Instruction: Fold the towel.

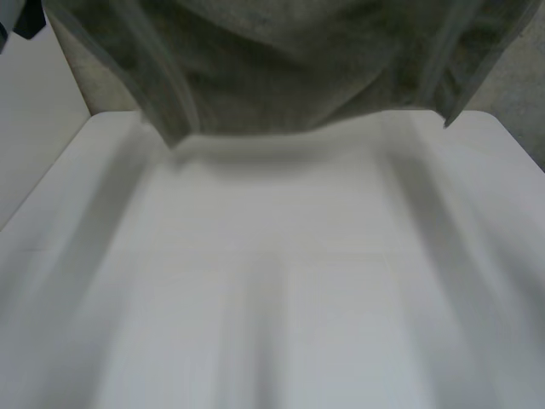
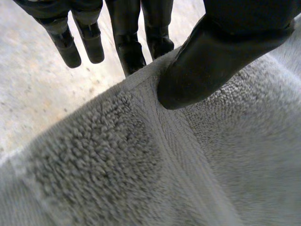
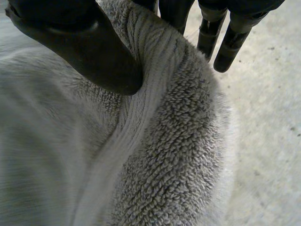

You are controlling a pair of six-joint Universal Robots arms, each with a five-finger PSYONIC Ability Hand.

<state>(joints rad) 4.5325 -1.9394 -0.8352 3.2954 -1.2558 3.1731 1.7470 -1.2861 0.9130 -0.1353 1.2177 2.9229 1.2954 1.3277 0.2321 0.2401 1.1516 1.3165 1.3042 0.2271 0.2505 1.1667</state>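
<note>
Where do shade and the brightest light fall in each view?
Head view: the towel hangs dark, a shadow band on the table under its lower edge. Left wrist view: the wall beyond the left hand is brightest, no glare. Right wrist view: the towel dims in the crease by the right hand.

table (image 1: 281,298): bright, soft even light.
towel (image 1: 281,77): dim in head view; soft shadow band below its hanging edge.
wall (image 2: 33,94): pale, bright beyond the left hand (image 2: 221,52).
</note>
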